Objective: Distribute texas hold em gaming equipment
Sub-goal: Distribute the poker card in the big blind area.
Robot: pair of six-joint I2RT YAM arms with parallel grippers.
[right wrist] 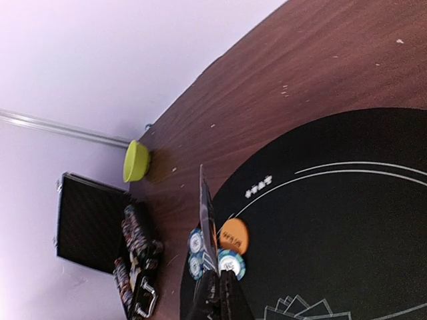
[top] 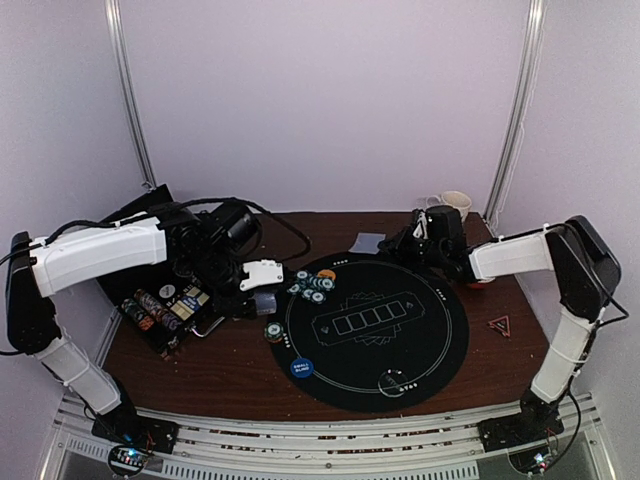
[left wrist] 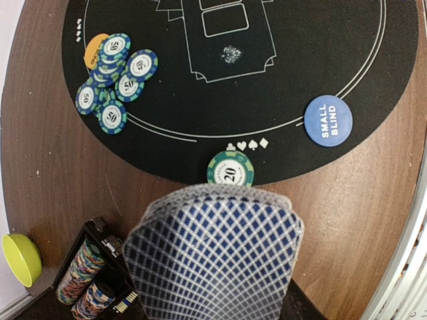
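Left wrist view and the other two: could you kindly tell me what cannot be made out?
Left wrist: fanned cards show backs only; faces turned away.
Left wrist: orange disc, lettering partly covered by the chip pile.
Right wrist: held card seen edge-on; face unseen.
Top external: the pile's values too small.

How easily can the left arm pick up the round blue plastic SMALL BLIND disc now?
Probably not easily: its pincer is shut on a fan of blue-patterned playing cards, though the blue disc lies uncovered nearby.

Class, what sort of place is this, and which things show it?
Probably a robot test bench staged as a poker table: a black card mat, striped poker chips, a chip case, with left arm and right arm between plain pale walls.
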